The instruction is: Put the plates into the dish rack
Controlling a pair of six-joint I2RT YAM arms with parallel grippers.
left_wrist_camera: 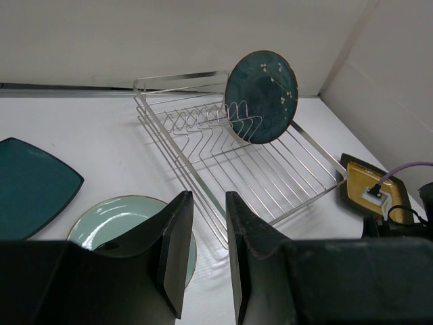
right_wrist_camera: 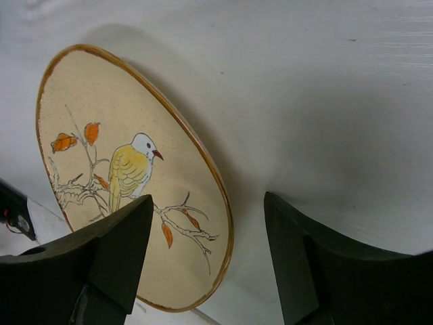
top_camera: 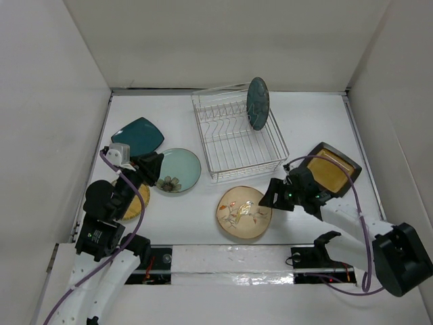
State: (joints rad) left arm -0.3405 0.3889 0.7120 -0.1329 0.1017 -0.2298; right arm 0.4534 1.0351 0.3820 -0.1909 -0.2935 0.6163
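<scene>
The dish rack stands at the back middle, with a teal round plate upright in its slots. Flat on the table lie a teal square plate, a pale green plate, a tan bird plate, a black-rimmed yellow square plate and a small orange-yellow plate, the last partly under the left arm. My left gripper hovers by the pale green plate, its jaws a narrow gap apart and empty. My right gripper is open, and the rim of the bird plate lies between its fingers.
White walls close in the table on the left, back and right. A purple cable runs from each wrist. The right arm lies over part of the yellow square plate. A raised strip with the arm bases runs along the near edge.
</scene>
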